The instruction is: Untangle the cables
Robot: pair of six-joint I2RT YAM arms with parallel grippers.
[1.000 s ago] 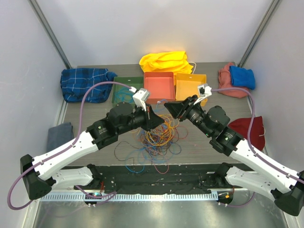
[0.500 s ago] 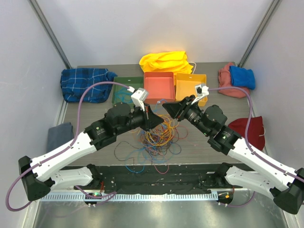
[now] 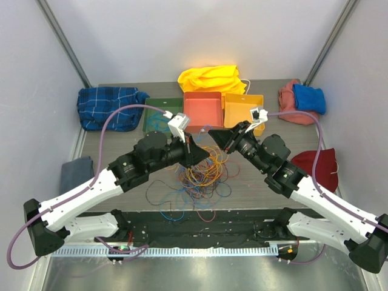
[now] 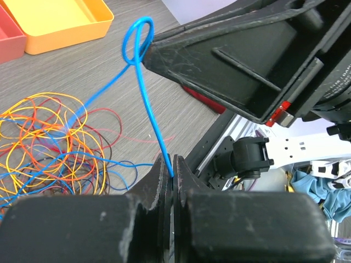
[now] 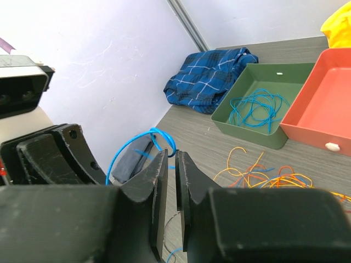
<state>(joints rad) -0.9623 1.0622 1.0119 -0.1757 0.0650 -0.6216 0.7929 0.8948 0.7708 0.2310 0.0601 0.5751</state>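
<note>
Since 0.5 s ago the right gripper (image 3: 212,134) has drifted slightly rightward; the left gripper (image 3: 202,154) has hardly shifted. White enclosure walls (image 3: 36,91) close 3 sides of the grey wood-grain table (image 3: 260,188), with bare tabletop either side of the heap.

The left gripper's jaws are pressed together on a thin blue cable (image 4: 143,93), which rises to a small loop touching the right gripper's tip. The right jaws stand a narrow slit apart; whether they pinch the loop I cannot tell.

The tangled heap of orange, yellow, red and blue cables (image 3: 203,176) lies on the table beneath both grippers. Behind it stand 3 plastic trays: a green tray (image 3: 163,100) holding blue wire, a red tray (image 3: 203,94) and an orange tray (image 3: 242,96). A blue plaid cloth (image 3: 109,106) lies at the far left.
</note>
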